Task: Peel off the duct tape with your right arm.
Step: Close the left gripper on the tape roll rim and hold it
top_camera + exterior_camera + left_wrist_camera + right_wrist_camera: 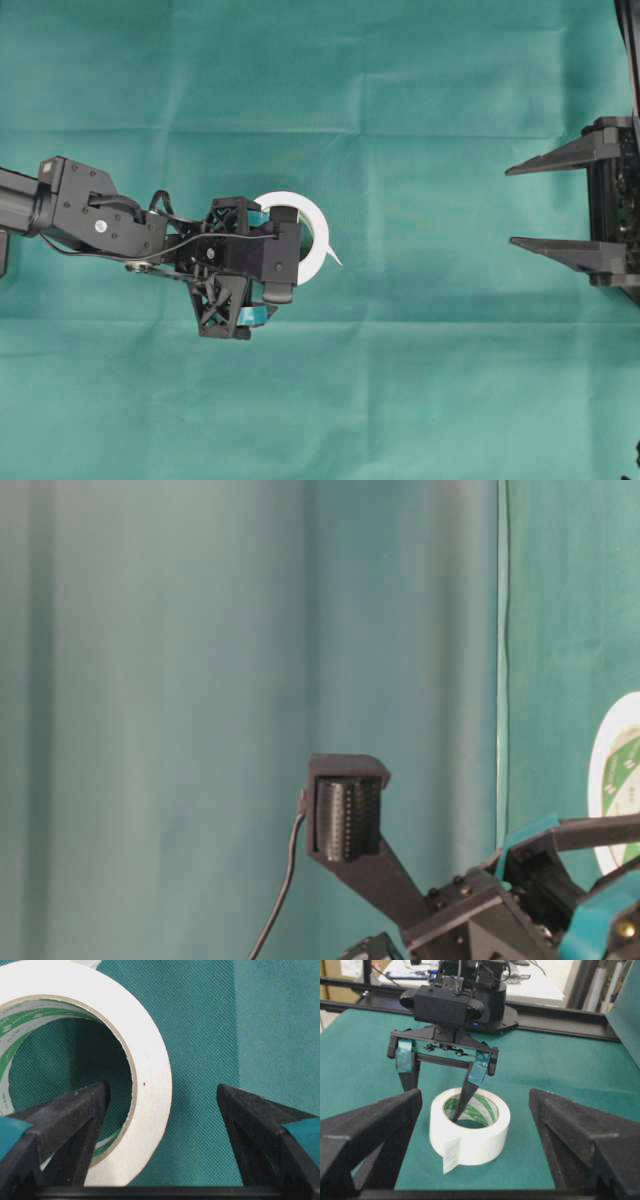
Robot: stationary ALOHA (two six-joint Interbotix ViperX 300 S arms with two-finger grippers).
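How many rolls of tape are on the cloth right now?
1. The duct tape lies flat near the middle of the green cloth, under the left gripper, one finger inside its core. None shows elsewhere; the left arm hides some cloth.

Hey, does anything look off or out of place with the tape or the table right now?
Nothing is damaged or spilled. The tape lies flat on the cloth, its loose end sticking out slightly. The left claw straddles the roll's wall, one finger in the core.
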